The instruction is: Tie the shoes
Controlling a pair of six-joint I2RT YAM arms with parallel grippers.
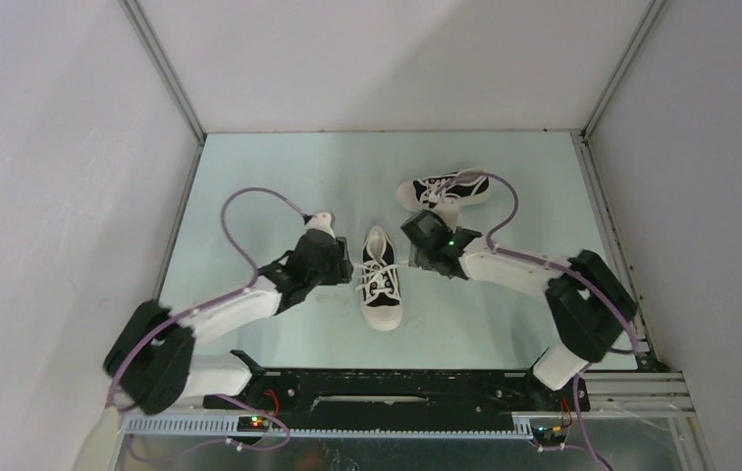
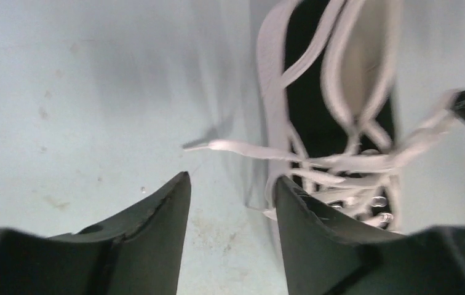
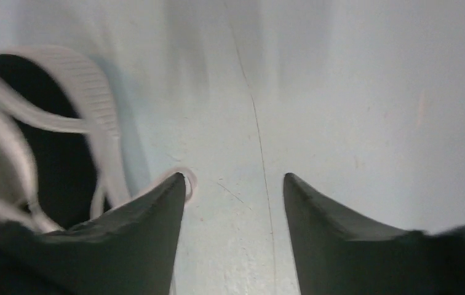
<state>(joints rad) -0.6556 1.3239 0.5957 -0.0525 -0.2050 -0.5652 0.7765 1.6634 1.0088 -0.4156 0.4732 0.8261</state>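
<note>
One black shoe (image 1: 380, 278) with a white toe cap and loose white laces lies mid-table, toe toward the near edge. The second shoe (image 1: 443, 189) stands upright at the back right. My left gripper (image 1: 346, 267) is open and empty just left of the middle shoe. In the left wrist view its fingertips (image 2: 233, 178) straddle bare table, the shoe (image 2: 316, 117) is at the right, and a lace end (image 2: 230, 146) lies just ahead. My right gripper (image 1: 414, 255) is open and empty just right of that shoe. The right wrist view (image 3: 235, 177) shows the shoe (image 3: 64, 153) at the left and a lace loop (image 3: 189, 179) by the left fingertip.
The pale green table (image 1: 269, 177) is enclosed by white walls at the left, back and right. The black base rail (image 1: 387, 388) runs along the near edge. A purple cable (image 1: 249, 211) arches over the left arm, another cable (image 1: 506, 201) over the right arm.
</note>
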